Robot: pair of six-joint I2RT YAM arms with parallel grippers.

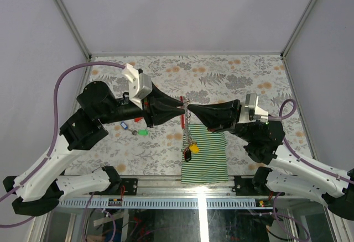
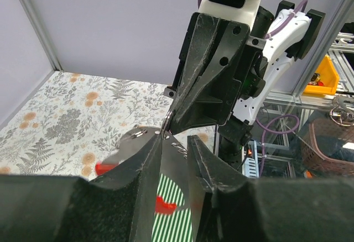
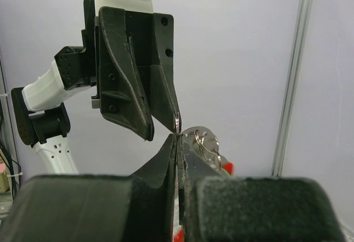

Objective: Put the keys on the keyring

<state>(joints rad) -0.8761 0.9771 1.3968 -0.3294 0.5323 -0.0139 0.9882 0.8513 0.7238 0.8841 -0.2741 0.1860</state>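
Keyring (image 1: 189, 125): hangs mid-air over the striped cloth (image 1: 213, 159), top ring pinched tight by right fingers (image 3: 160, 170); left fingers (image 2: 144, 159) narrowly apart beside it. Looks light, floppy, slick, prone to swing; best taken at the stiff ring.

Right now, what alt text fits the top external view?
The left gripper and right gripper meet tip to tip above the table, the keyring hanging between them with tagged keys dangling over a striped cloth. Loose keys lie at left.
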